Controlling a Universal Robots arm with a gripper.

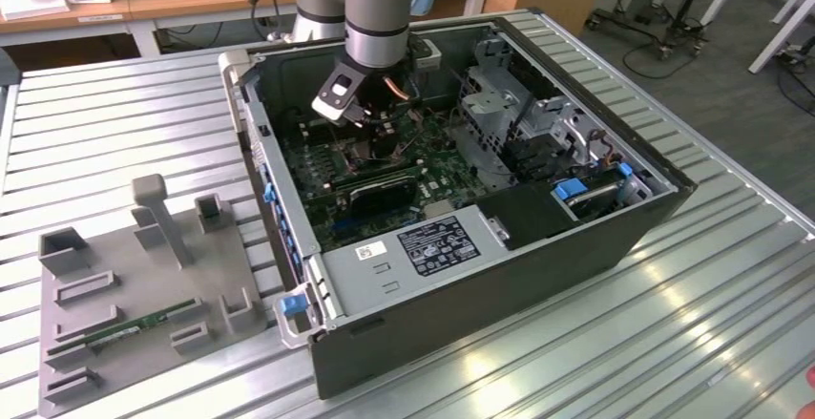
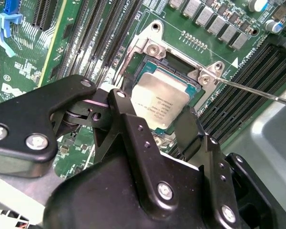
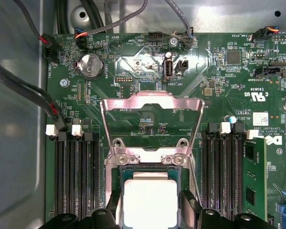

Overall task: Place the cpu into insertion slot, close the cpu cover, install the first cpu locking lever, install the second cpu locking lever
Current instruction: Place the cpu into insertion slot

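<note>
Exterior view: the arm reaches down into an open computer case [image 1: 510, 276] that stands on the ribbed metal desk [image 1: 662, 352]. The end effector [image 1: 366, 114] is low over the green circuit board [image 1: 421, 157]. A grey fixture tray [image 1: 128, 276] lies on the desk at the exterior view's left.

Both wrist views: the cpu [image 3: 150, 205] [image 2: 162, 98] lies face up in the insertion slot [image 3: 150, 170], square to the socket rim. The end effector [image 3: 151, 198] [image 2: 152, 106] straddles it, jaws spread to about the chip's width, one black finger [image 3: 114, 202] on each side. A thin dark gap seems to separate each finger from the chip's edge, so the cpu appears to be released rather than clamped.

First wrist view: the cpu cover [image 3: 128, 102] is swung open, its silver frame lying back over the board beyond the socket hinge. Long black memory slots [image 3: 76, 181] flank the socket on both sides.

Second wrist view: a thin wire locking lever [image 2: 257, 91] stands free beside the socket, not latched.
</note>
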